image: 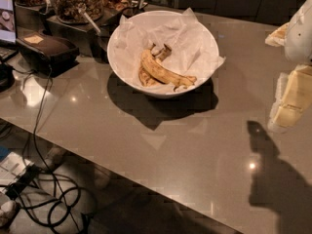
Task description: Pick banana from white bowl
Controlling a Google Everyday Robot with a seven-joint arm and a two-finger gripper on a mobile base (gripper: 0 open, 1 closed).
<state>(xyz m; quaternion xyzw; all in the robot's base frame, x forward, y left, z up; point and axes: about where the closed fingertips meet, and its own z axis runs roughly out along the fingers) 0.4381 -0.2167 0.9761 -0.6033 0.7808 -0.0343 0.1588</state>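
Observation:
A small bunch of brown-spotted yellow bananas (161,70) with a dark stem lies in the wide white bowl (127,74), on crinkled white paper lining. The bowl stands on the grey countertop at the upper middle. My gripper (284,120), white with pale yellow parts, hangs at the right edge of the view, to the right of the bowl and well apart from it, above the counter. Its shadow falls on the counter below it.
Glass jars of snacks (77,1) on dark stands are behind the bowl at upper left. A black device (46,50) with cables sits at the left. The counter's front edge (122,172) runs diagonally; cables (44,199) lie on the floor below.

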